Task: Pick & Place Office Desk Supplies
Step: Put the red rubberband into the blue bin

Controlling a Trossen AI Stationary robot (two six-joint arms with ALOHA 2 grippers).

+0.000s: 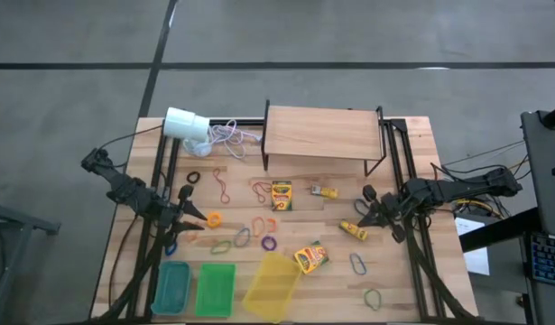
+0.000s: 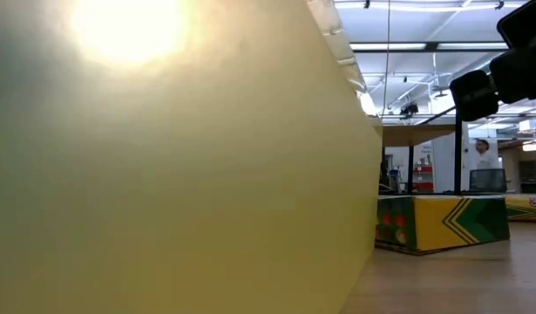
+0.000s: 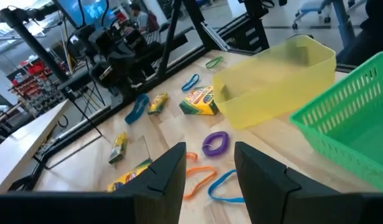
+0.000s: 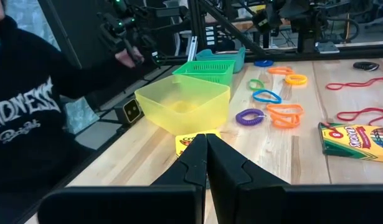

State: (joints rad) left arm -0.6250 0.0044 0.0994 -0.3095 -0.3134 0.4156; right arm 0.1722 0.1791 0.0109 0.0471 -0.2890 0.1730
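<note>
Coloured rubber bands (image 1: 244, 236) lie scattered on the wooden table (image 1: 412, 289), with two crayon boxes (image 1: 282, 194) (image 1: 310, 257) and two small yellow packets (image 1: 324, 190) (image 1: 354, 231) among them. My left gripper (image 1: 198, 218) hovers at the table's left, open and holding nothing (image 3: 210, 171); a purple band (image 3: 216, 143) lies on the wood beyond its fingers. My right gripper (image 1: 361, 215) hovers at the table's right, shut and holding nothing (image 4: 207, 162). One yellow packet (image 4: 190, 140) lies just past its fingertips.
A teal basket (image 1: 173, 287), a green basket (image 1: 216, 289) and a yellow bin (image 1: 272, 284) stand along the near edge. A wooden shelf (image 1: 322, 134) and a white cylinder (image 1: 185, 123) with its cord are at the back. A person in a dark hoodie (image 4: 29, 118) stands beside the table.
</note>
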